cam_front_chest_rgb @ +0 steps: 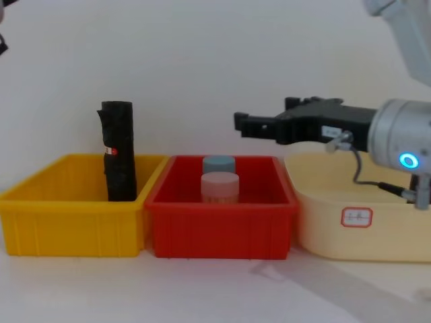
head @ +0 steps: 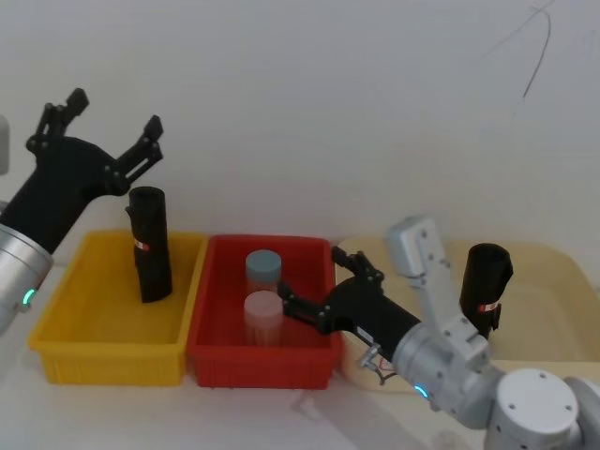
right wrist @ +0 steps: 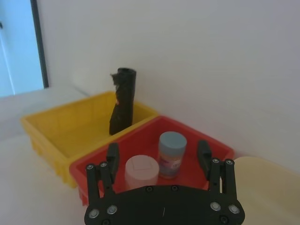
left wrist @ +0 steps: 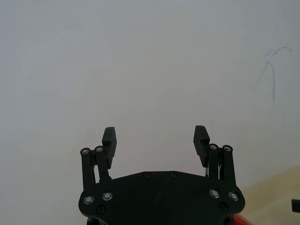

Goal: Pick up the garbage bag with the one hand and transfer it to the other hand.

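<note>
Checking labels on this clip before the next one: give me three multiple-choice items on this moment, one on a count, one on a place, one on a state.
1. How many jars stand in the red bin? A. one B. two C. four
2. Where is the ragged-topped black roll? A. yellow bin B. red bin C. cream tub
3. How is the left hand? A. shut on a roll B. open, empty C. resting on a jar

Key: 1 B, a blue-lidded jar and a pink-lidded jar are there. 2 A, it stands upright in the yellow bin; the thicker garbage bag stands in the cream tub. 3 B, it is raised higher than the roll, open, holding nothing, while the right hand is open above the red bin.
</note>
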{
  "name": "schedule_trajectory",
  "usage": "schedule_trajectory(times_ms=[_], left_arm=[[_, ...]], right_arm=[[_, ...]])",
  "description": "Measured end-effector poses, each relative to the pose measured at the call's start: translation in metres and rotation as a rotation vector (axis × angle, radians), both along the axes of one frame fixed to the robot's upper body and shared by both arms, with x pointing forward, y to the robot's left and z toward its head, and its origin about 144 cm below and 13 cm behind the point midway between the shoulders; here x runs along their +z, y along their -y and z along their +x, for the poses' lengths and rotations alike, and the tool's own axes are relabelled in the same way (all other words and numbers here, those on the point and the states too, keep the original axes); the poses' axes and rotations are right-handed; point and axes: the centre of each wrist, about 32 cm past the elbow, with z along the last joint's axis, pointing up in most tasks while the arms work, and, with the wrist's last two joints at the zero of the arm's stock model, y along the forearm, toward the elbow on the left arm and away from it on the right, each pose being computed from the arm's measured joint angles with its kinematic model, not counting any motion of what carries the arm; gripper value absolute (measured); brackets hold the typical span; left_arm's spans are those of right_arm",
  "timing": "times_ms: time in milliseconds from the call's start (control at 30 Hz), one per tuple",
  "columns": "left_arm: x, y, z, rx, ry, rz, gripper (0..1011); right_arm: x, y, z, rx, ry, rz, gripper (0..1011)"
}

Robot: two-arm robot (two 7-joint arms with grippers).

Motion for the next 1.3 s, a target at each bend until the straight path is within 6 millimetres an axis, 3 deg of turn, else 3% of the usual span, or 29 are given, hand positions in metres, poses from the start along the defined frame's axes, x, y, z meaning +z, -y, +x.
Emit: schedule_trajectory(times_ms=[500,1133,1300], left_arm=[[0.002,-0.010,-0.007,0.054,0.015,0.007,1000],[0.003,-0.014,-0.009,0.071,0.020,0.009,1000],[0.003,-0.014,-0.009,0.072,0.020,0.009,1000]], right_arm=[[0.001,-0.024,0.033,0.027,-0.068,-0.174,1000],[-0.006,-0.038,0.068,0.023,-0.137,-0.327,1000],[-0.005,-0.039,0.072,0.024,-0.147,-0.343,934]])
